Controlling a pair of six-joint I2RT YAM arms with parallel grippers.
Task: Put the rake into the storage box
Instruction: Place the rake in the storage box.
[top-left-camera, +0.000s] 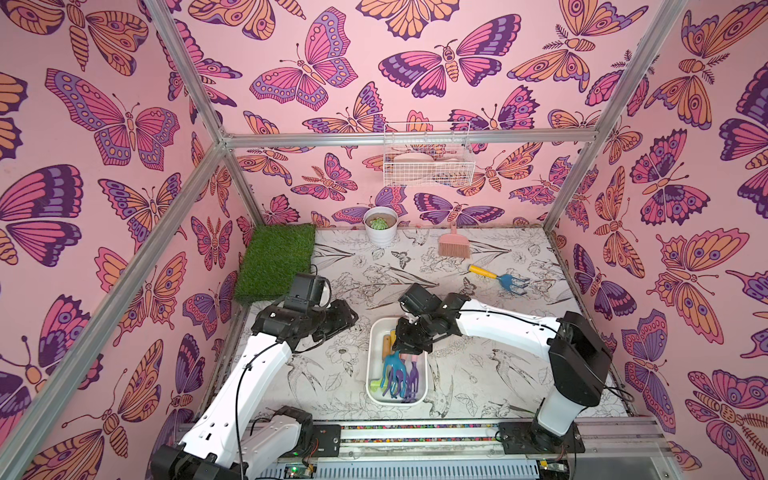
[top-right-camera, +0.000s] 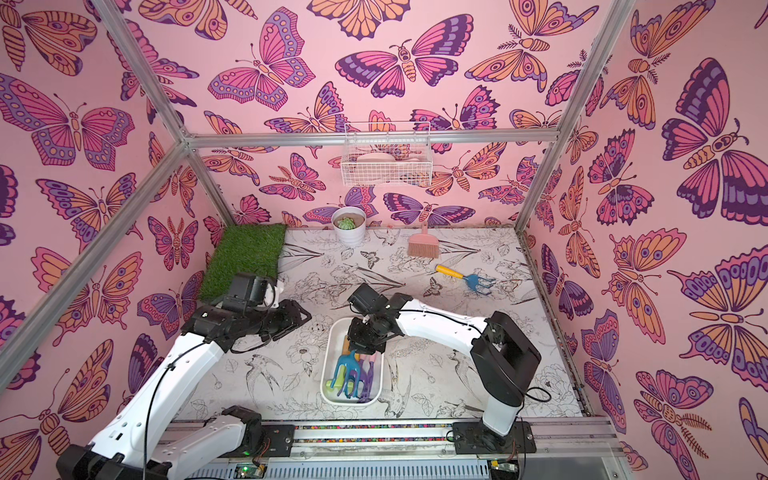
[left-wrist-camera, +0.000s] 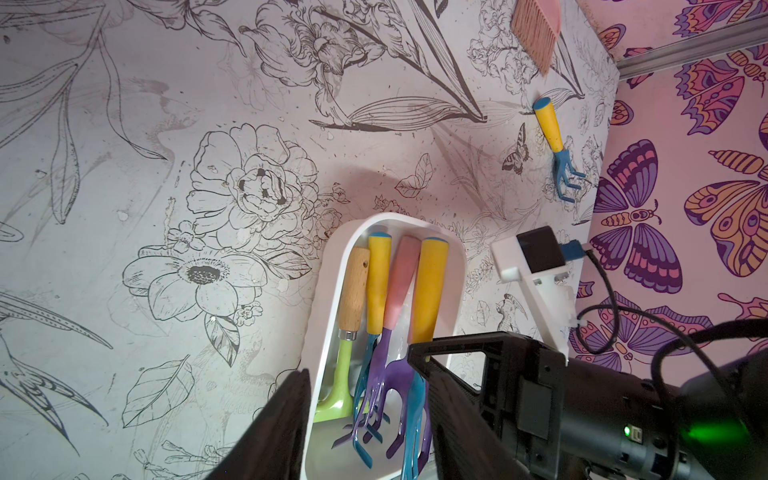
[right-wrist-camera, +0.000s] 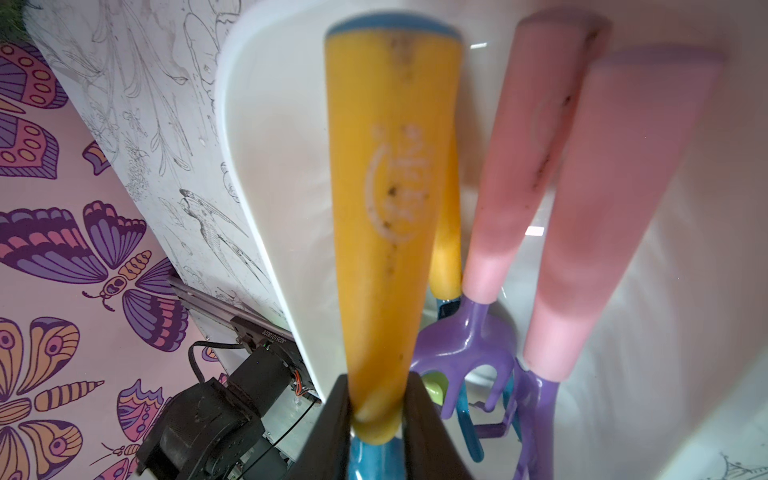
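Observation:
The storage box (top-left-camera: 371, 361) (top-right-camera: 326, 365) is a shallow white tub near the table's front centre. It holds several hand tools with pink, yellow and wooden handles. My right gripper (top-left-camera: 409, 338) (right-wrist-camera: 376, 399) reaches down into the box. Its fingers press both sides of a rake's yellow handle (right-wrist-camera: 386, 166), close to the rake's teal head (top-left-camera: 390, 365). This rake lies among the other tools. My left gripper (top-left-camera: 349, 318) (left-wrist-camera: 374, 436) hovers just left of the box, open and with nothing in it. A second rake (top-left-camera: 498, 279) (left-wrist-camera: 555, 145), yellow-handled with a blue head, lies on the table at the back right.
A round white plant pot (top-left-camera: 380, 232) and a pink brush (top-left-camera: 453, 245) stand at the back. A green grass mat (top-left-camera: 276, 262) covers the back left corner. On the back wall hangs a white wire basket (top-left-camera: 428, 162). Metal frame posts edge the table.

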